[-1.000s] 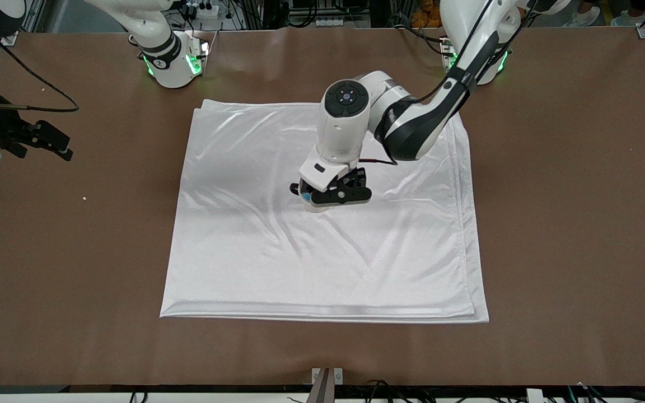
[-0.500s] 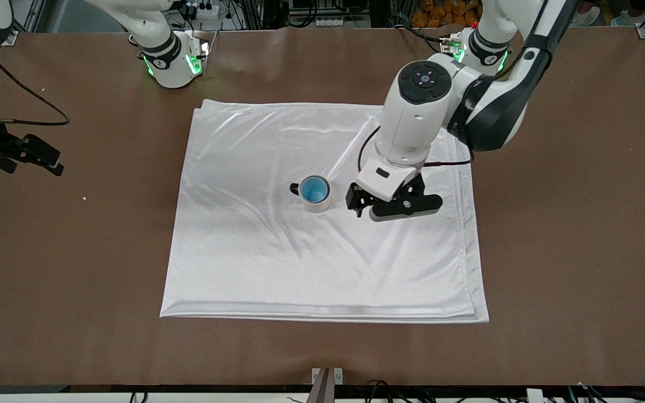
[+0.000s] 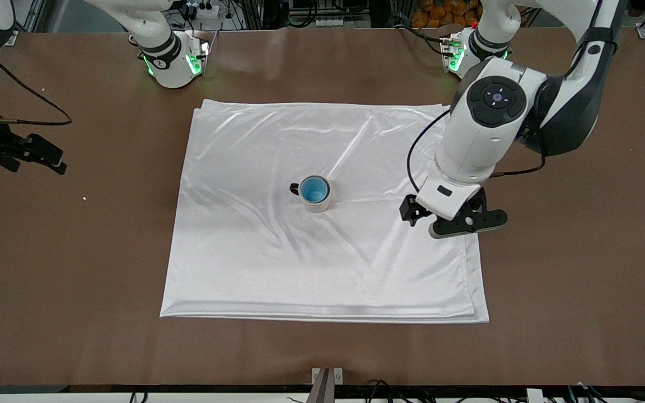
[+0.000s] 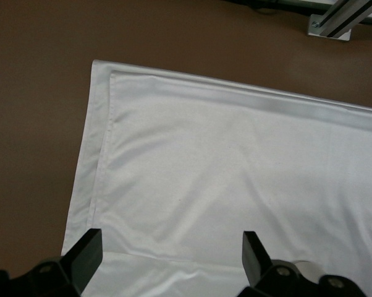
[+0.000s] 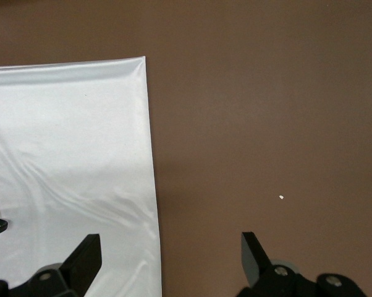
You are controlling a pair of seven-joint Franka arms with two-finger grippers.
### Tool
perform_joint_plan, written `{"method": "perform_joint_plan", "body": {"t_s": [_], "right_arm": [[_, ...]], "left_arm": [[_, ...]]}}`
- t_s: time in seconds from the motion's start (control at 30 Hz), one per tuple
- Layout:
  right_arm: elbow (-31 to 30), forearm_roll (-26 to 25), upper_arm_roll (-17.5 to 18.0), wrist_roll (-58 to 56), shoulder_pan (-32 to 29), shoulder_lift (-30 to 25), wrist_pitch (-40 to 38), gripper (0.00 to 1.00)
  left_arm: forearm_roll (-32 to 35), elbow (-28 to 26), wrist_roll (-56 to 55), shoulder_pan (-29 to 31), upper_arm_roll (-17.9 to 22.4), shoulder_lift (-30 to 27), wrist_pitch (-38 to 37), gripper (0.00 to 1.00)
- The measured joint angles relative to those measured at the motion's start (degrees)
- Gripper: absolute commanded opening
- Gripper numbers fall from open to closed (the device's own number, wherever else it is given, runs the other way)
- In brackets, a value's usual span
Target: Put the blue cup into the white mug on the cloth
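**Cup nested in mug; both pincers empty**

The blue cup (image 3: 314,190) sits upright inside the white mug (image 3: 316,200) at the middle of the cloth (image 3: 277,268). From the left pincer (image 3: 452,219), spread wide over the cloth's edge, the mug lies at about three o'clock. The waiting right pincer (image 3: 48,155), also wide, hangs over the bare surface (image 3: 569,280); the left is nearer. The placement looks complete.
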Motion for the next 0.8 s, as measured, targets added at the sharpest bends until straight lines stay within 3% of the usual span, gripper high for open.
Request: {"method": "perform_joint_plan", "body": {"t_s": [0.6,0.8], "right_arm": [[0.01,0.00,-0.06,0.00,0.00,0.00,-1.26,1.00],[0.04,0.00,-0.06,0.00,0.00,-0.01,-1.35,1.00]], "left_arm": [[-1.73,0.00,8.19,7.56,-0.04,-2.29,-1.06,1.00],[-2.86,0.00,15.28,8.88,2.59,-3.76,-1.57,1.00]]}}
